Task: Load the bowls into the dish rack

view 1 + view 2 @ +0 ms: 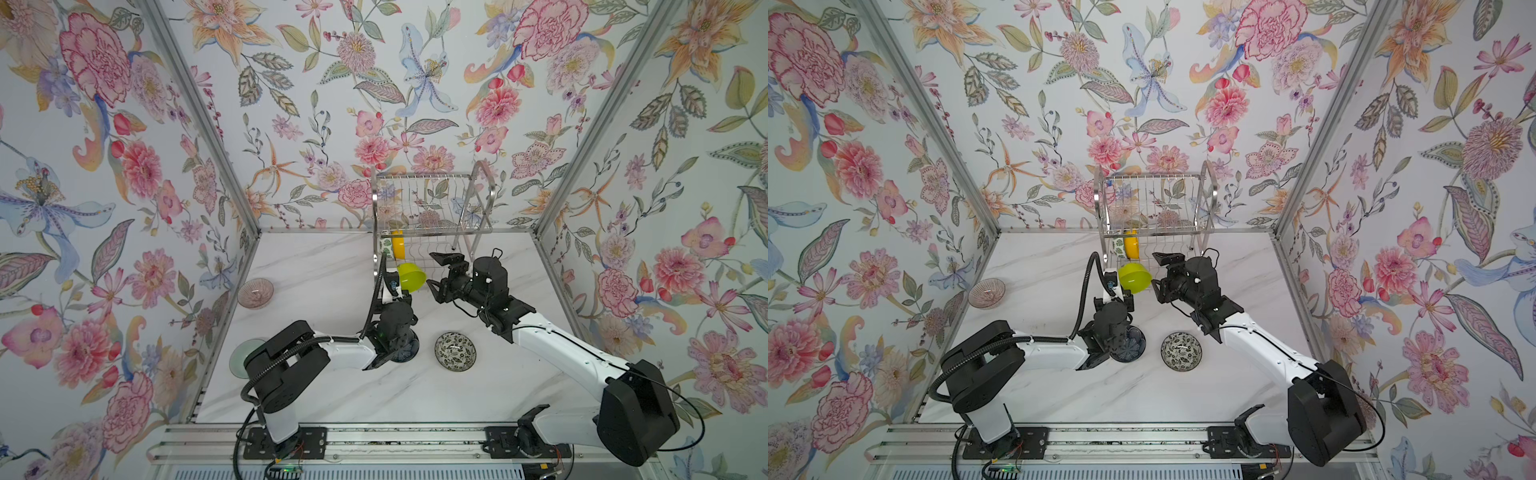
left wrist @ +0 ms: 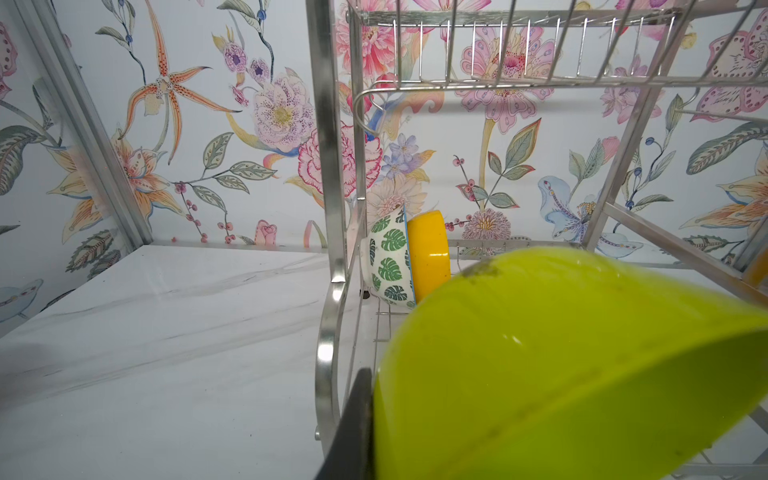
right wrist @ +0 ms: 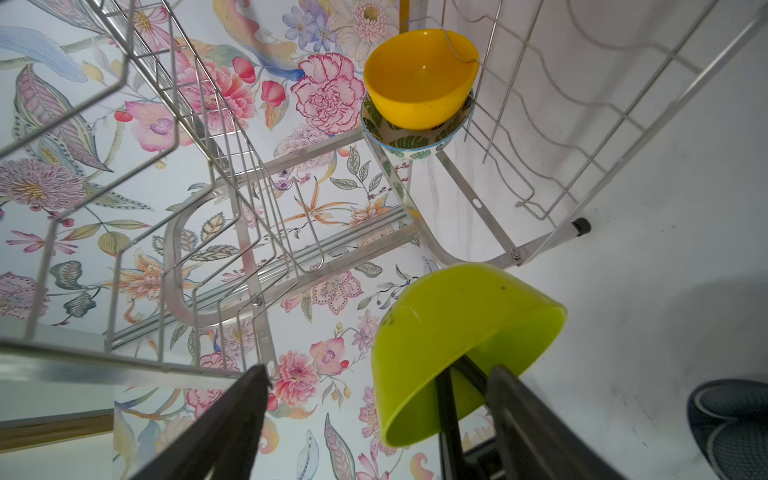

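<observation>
- My left gripper (image 1: 402, 292) is clamped on the rim of the lime green plastic bowl (image 2: 561, 353), which is tipped on edge at the open front of the lower tier of the shiny steel wire dish rack (image 1: 432, 178).
- My right gripper (image 1: 432, 269) stands wide beside that bowl, holding nothing.
- Risk: a pinch on 1 thin rim may let the bowl swivel or slip if its wall bumps a shelf wire.
- Risk: my right jaws, if they shut off-centre, could knock it loose.
- 2 bowls stand at the tier's left end: a white one with green leaves (image 2: 388, 257), and an orange-yellow one (image 2: 428, 253) against it. The slots to their right look free.
- The upper tier overhead limits lifting.
- Below my left wrist sits a dark blue glass bowl (image 1: 1133, 347); a black-and-white floral bowl (image 1: 455, 351) lies near it, so a low pull back could clip them.
</observation>
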### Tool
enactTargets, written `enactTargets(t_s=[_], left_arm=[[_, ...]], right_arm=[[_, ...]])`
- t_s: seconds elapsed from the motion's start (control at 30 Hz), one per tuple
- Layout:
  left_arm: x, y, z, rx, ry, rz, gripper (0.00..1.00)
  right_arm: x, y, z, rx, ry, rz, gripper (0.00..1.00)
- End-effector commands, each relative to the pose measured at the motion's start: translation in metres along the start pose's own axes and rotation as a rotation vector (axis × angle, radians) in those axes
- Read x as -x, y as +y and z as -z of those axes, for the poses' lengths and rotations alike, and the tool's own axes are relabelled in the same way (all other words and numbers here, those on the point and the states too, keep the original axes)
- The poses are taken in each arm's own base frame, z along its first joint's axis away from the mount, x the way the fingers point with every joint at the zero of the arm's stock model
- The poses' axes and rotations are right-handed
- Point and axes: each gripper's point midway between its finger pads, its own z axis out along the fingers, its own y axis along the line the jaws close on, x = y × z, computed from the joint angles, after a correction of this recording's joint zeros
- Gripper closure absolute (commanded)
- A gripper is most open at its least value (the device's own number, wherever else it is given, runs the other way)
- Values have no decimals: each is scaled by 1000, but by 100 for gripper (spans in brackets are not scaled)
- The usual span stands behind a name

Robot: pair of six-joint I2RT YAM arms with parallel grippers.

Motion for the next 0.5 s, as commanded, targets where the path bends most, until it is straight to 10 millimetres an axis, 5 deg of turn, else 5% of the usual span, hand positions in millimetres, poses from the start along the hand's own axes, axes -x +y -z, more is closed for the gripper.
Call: enactTargets(t_s=[0.0, 0.47], left_arm=[[4, -6, -1, 10, -12, 27, 100], [0, -17, 4, -8, -4, 16, 100]], right_arm=[[-9, 8, -6, 51, 50, -52, 23], [-25, 4, -20, 69, 83, -107, 53]])
